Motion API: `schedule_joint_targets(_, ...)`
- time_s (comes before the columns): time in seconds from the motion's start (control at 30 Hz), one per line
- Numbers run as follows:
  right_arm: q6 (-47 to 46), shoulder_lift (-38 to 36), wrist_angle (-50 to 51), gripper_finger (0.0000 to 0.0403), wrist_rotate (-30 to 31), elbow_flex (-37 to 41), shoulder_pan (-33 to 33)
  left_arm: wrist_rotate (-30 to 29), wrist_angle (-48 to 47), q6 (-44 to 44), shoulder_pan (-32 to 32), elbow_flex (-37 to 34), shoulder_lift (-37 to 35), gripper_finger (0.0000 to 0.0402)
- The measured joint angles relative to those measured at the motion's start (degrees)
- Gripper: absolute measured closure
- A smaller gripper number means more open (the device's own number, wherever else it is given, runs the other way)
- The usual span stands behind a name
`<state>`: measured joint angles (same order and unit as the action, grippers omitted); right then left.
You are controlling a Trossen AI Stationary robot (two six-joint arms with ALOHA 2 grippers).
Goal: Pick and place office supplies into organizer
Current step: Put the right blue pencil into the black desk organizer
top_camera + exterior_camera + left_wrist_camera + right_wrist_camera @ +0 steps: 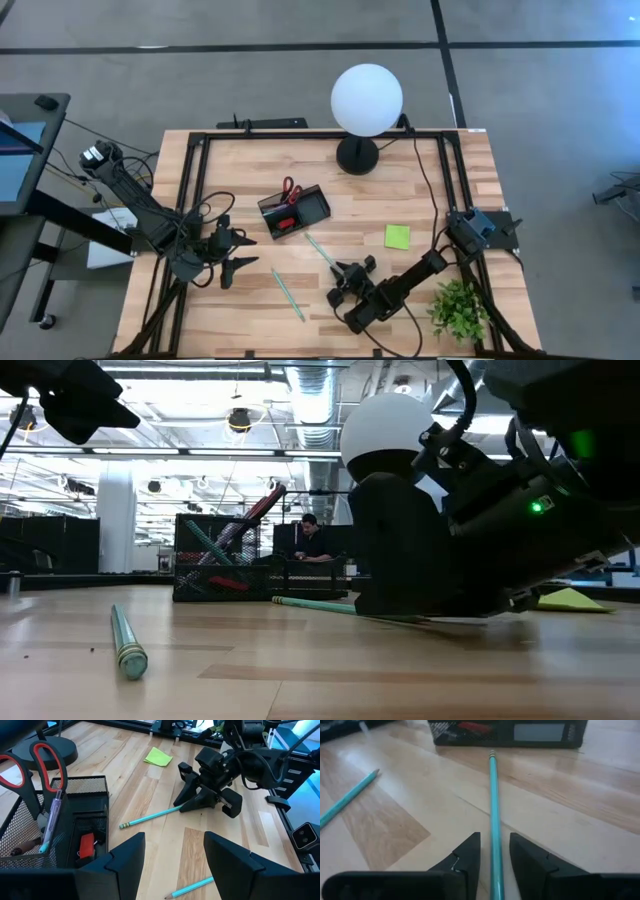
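The organizer [295, 212], a black mesh tray, stands mid-table with red-handled scissors [40, 760], a purple pen [52, 820] and a small red block [87, 845] in it. A teal pencil [493, 800] lies flat on the table, pointing at the organizer. My right gripper [495, 840] is low over its near end, open, one finger on either side without touching it. A second teal pencil [288, 293] lies nearer the front edge. A lime-green sticky pad [397, 236] lies flat to the right. My left gripper [245, 252] hovers open, left of the organizer, holding nothing.
A white globe lamp [367, 100] stands at the far edge and a green plant [460, 310] at the near right corner. A black bar-shaped device [270, 124] lies beyond the far edge. A person [312, 540] sits in the room behind.
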<state>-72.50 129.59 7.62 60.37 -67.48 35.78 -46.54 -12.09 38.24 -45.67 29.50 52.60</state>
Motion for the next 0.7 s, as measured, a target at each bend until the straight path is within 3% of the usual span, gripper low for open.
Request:
schedule_joint_targets(0.33,0.4,6.5,-3.3,0.0302,11.5,-1.4,1.9,0.0,-0.3,-0.4,0.0,0.0,0.0,0.0203)
schedule_joint_targets(0.43,1.0,5.2,-2.7,0.0302,6.8,-1.2,1.9,-0.1,-0.5,-0.5,0.0,0.0,0.0,0.0203)
schedule_joint_targets(0.7,2.3,5.0,-1.2,0.0302,4.7,-1.6,1.8,0.0,-0.6,-0.7,0.0,0.0,0.0,0.0203)
